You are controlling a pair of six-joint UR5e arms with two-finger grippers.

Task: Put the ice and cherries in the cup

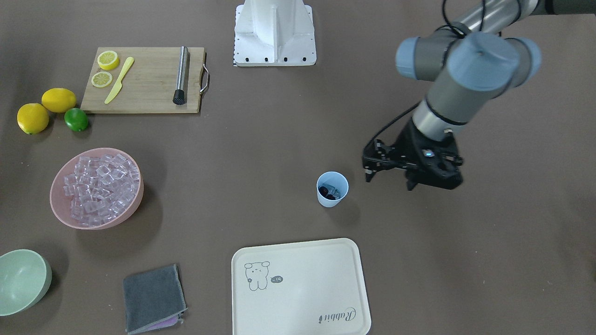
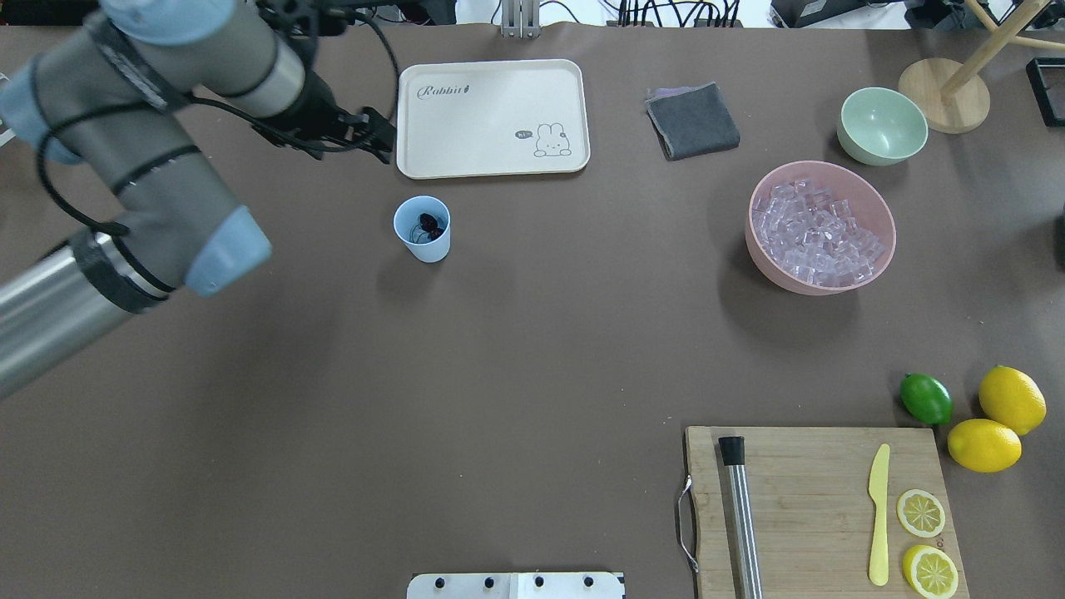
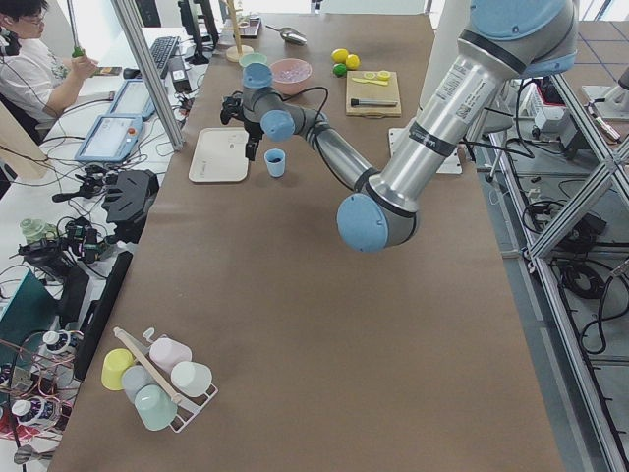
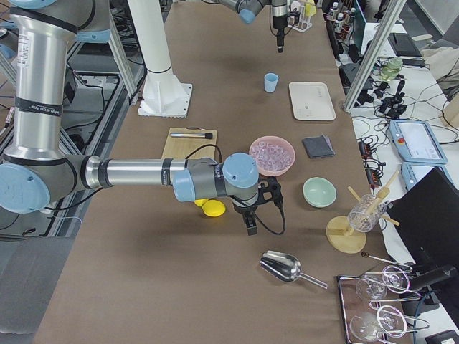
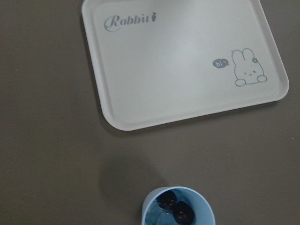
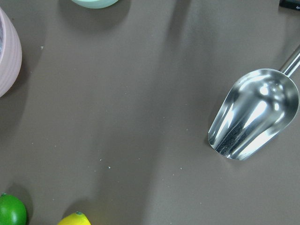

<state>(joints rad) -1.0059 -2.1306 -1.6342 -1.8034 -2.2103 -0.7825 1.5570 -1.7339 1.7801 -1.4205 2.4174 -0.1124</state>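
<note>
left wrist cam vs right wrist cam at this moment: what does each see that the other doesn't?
Left wrist only: the cream rabbit tray and, nearer the camera, the blue cup, cut off by the bottom edge, with the dark cherries inside.

Right wrist only: a metal scoop lying on the table, the pink bowl at the left edge, the green bowl at the top, a lime and a lemon at the bottom.

Shared: only the brown table.

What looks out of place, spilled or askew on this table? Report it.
Nothing stands out. The cup stands upright with the cherries inside, the ice sits in the pink bowl with no cubes seen loose, and the metal scoop lies empty on the table.
</note>
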